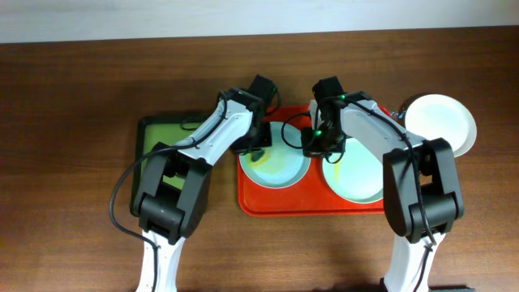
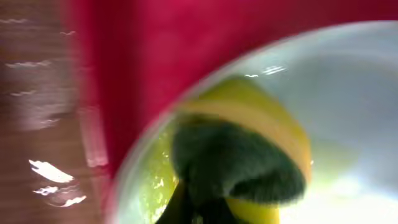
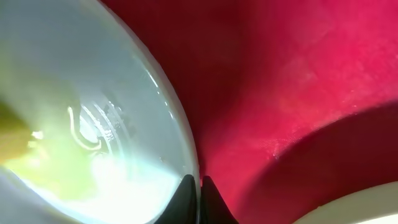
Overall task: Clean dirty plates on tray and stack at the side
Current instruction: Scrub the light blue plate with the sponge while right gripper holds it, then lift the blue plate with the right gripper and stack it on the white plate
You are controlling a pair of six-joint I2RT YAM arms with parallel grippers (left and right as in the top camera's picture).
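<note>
Left claw: grasping sponge, pressed on smeared plate.
Right claw: pinched on that plate's rim (red tray beneath).

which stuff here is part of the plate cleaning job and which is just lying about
Job: red tray, smeared plate, second plate on it, plate on the table, sponge.
Lying about: green tray.
</note>
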